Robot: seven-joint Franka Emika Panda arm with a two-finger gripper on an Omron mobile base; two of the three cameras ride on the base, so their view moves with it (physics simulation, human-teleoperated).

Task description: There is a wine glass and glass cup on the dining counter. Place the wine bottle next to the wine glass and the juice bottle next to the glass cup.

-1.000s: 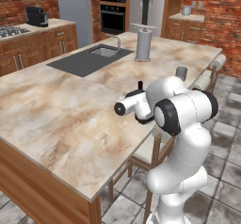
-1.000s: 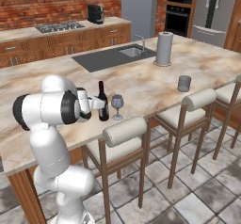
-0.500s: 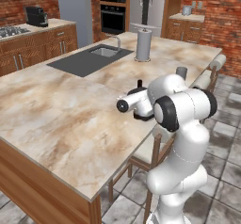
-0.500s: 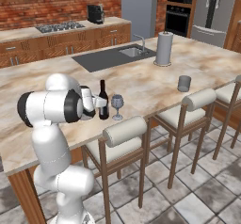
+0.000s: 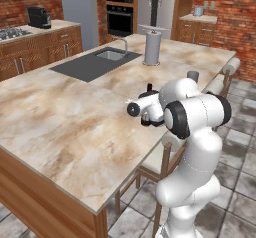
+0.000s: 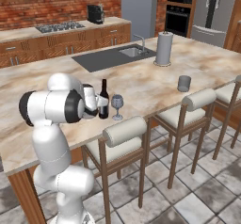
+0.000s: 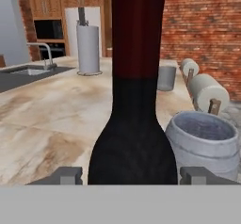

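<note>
Dark glass: wine bottle (image 6: 103, 99) upright on marbled tabletop (image 6: 197, 65), just left of wine glass (image 6: 117, 103) in right base view. Pincer (image 7: 132, 173) straddles bottle body, tips either side w/ gaps visible; appears spread, not clamping, tho contact is hard to judge. Placement not done yet. To finish well: open fully, retreat straight back along approach axis, no sideways drift toward glass bowl. Glass cup (image 6: 184, 83) stands well apart, near stools; juice bottle leg not yet done.
</note>
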